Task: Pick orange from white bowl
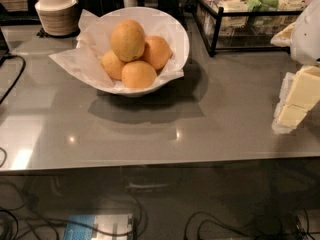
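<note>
No legible txt/labels | snack pkts [235, 6] beyond gripper [292, 108]: print unreadable | gripper at frame's right edge, white bowl [185, 48] well apart from it

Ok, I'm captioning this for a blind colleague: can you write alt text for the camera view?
A white bowl lined with crinkled paper sits on a grey table, holding the large orange on top of three smaller fruits. The gripper is at the right edge, apart from the bowl.

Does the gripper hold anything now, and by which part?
Nothing visibly: the gripper is at the right edge, apart from the orange, which lies in the white bowl.
</note>
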Controlling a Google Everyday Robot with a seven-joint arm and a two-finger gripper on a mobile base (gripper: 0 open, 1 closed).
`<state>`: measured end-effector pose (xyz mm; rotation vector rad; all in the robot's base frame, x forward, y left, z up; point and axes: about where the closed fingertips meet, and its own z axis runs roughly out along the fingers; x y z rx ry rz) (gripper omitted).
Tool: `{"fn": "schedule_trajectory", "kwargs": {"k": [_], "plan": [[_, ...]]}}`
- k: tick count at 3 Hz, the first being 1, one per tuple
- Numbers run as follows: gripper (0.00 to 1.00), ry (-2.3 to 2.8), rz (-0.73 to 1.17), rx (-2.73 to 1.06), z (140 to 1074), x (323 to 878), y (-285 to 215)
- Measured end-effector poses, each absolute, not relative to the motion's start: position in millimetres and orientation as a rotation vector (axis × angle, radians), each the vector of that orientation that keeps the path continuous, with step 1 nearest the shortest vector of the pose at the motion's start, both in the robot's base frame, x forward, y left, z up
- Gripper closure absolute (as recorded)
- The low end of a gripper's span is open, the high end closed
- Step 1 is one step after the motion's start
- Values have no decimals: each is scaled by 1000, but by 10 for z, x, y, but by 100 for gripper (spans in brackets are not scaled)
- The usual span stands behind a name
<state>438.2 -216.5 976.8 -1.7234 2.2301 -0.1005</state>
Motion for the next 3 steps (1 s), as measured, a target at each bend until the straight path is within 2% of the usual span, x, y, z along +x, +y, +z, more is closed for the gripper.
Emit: {"fn": "schedule_trajectory", "kwargs": {"k": [2,3], "plan": [[0,2201,-67,-1739,9742,4433,-2097],[0,2083,25,-1869,9650,4581,-1690]]}}
